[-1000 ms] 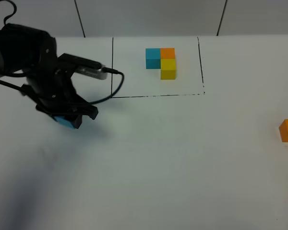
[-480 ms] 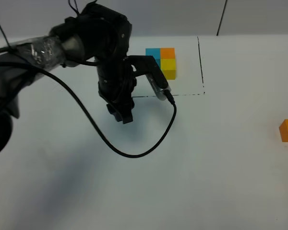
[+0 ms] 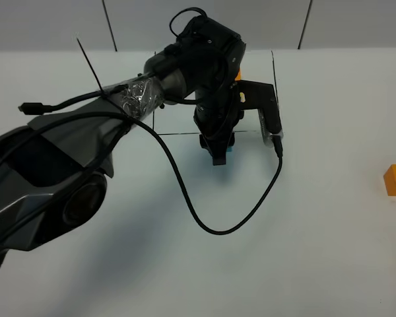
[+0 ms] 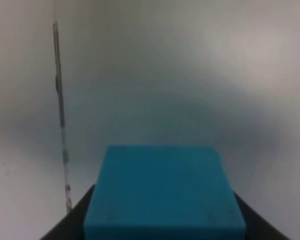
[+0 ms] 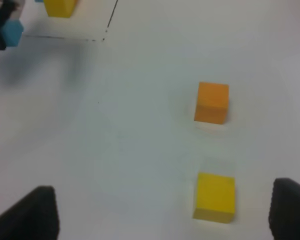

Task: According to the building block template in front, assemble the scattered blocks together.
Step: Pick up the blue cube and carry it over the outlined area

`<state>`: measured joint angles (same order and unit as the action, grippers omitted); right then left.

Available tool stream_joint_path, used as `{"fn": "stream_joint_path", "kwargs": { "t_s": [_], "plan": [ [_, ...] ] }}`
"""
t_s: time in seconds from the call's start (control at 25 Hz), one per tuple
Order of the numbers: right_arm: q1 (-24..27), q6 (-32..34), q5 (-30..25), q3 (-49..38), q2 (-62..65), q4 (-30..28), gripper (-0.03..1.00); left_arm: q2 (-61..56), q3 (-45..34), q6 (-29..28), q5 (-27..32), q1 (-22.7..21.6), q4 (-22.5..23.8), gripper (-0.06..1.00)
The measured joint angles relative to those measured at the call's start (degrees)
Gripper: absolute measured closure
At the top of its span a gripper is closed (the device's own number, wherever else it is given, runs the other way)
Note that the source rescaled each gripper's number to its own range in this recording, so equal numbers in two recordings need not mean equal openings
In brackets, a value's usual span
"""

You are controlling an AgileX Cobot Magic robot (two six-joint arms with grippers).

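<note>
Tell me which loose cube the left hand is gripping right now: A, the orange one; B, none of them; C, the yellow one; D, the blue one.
D: the left wrist view shows the blue cube clamped in the left hand, while the orange cube and yellow cube lie free on the table.

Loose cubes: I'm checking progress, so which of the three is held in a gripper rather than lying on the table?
The cyan-blue cube, clamped in the left gripper; the orange cube and yellow cube lie free on the table.
</note>
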<state>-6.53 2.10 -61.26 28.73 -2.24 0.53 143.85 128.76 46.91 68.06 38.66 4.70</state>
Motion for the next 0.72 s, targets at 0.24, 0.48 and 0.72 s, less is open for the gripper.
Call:
{"fn": "stream_joint_path", "kwargs": {
  "t_s": [0.24, 0.48, 0.72],
  "plan": [
    [0.0, 0.0, 0.0, 0.0, 0.0, 0.0, 0.24, 1.8, 1.5, 1.3, 0.0, 0.7, 0.1, 0.94],
    [0.0, 0.1, 0.1, 0.0, 1.1, 0.3, 0.24, 2.6, 1.5, 1.5, 0.0, 1.0, 0.1, 0.94],
    [0.0, 0.3, 0.1, 0.0, 2.5, 0.3, 0.25, 2.6, 1.5, 2.1, 0.0, 1.1, 0.2, 0.94]
  ]
}}
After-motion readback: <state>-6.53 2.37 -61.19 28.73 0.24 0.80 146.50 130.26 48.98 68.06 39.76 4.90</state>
